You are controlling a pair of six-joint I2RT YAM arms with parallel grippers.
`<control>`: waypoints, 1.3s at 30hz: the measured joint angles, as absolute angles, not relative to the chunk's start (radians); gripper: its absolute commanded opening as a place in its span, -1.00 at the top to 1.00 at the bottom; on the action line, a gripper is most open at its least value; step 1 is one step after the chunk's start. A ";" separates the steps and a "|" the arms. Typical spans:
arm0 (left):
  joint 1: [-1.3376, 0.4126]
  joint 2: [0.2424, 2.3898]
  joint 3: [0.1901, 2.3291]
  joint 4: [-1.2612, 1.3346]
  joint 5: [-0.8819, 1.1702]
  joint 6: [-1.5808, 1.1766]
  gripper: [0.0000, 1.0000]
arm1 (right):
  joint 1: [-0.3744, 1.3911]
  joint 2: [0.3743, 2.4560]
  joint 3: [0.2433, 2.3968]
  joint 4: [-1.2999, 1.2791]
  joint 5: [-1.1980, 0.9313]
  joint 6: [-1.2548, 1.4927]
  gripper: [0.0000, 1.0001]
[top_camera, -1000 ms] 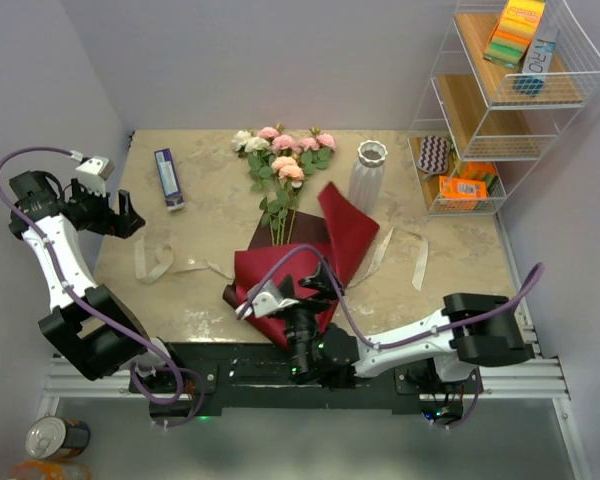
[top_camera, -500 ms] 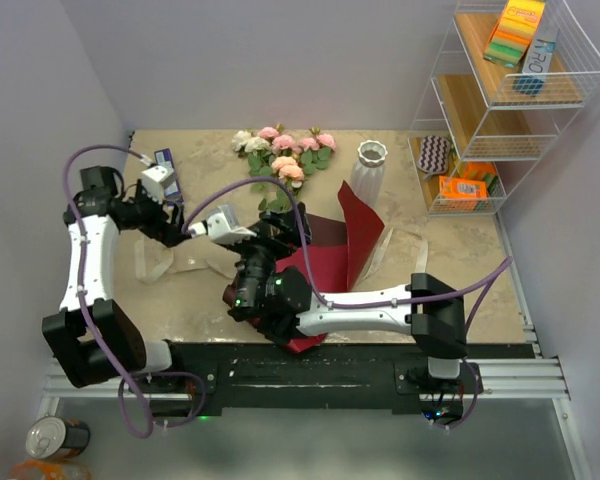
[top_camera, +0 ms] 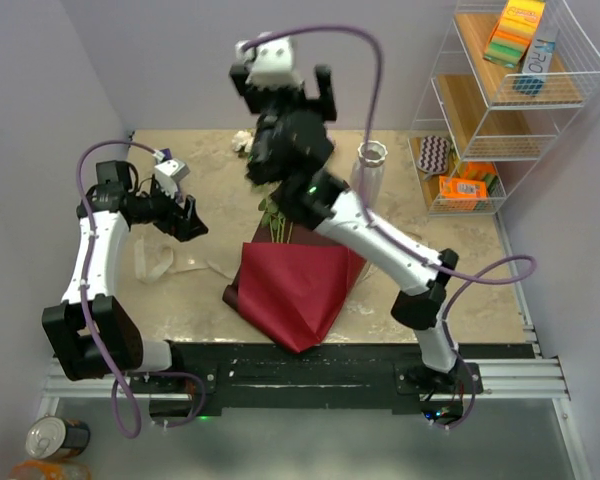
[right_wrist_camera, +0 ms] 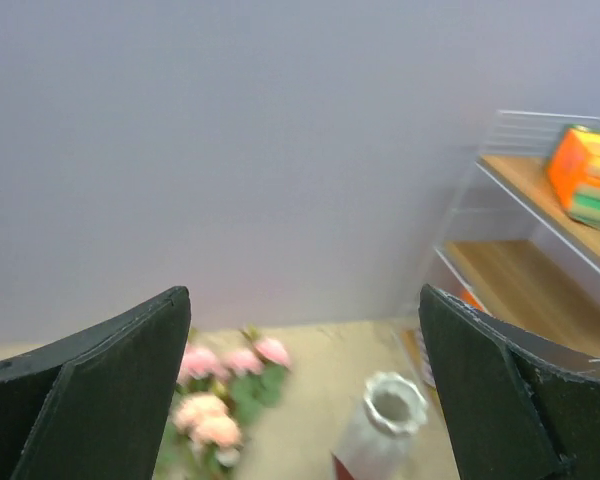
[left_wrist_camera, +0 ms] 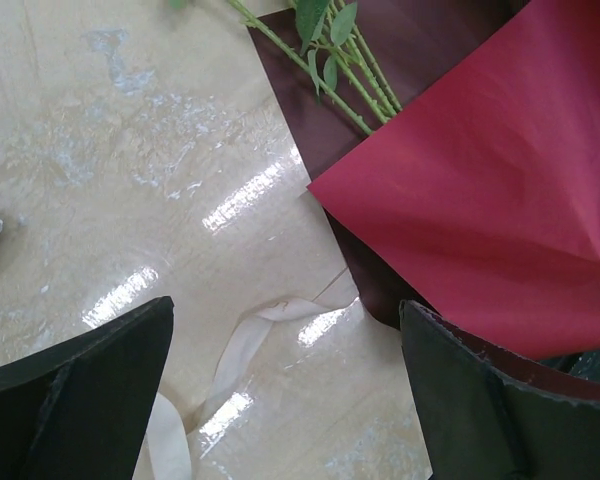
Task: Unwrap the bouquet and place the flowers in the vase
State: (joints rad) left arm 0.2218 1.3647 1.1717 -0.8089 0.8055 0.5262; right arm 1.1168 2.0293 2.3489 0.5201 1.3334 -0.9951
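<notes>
The surface (left_wrist_camera: 130, 150) is showing a glossy, marble-patterned finish and throwing back bright glints. The dark red paper sheet (left_wrist_camera: 500, 180) is looking matt and smooth, with a few sharp creases. The beige ribbon (left_wrist_camera: 250, 335) is giving off a soft satin sheen. The vase (top_camera: 372, 170) is looking like white ribbed ceramic. The shelf (top_camera: 480, 110) is showing white metal wire around wooden boards. The left hand (left_wrist_camera: 280, 390) is showing matt black fingers (left_wrist_camera: 80, 390) with rough edges.

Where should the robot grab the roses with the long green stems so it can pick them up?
By the long green stems, where they stick out of the dark red paper sheet. They lie flat and bunched there, so the left gripper coming straight down, fingers across the bunch, could probably pinch them all without squashing blooms.
</notes>
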 measured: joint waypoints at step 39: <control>-0.139 1.840 1.156 -0.710 0.735 0.307 0.51 | 0.982 1.148 1.311 0.009 0.789 -0.140 -0.88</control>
State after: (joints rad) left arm -0.1387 1.8404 1.1557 -0.7097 0.7349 0.3065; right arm 0.9817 1.1484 1.3106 0.0086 0.7887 -0.1402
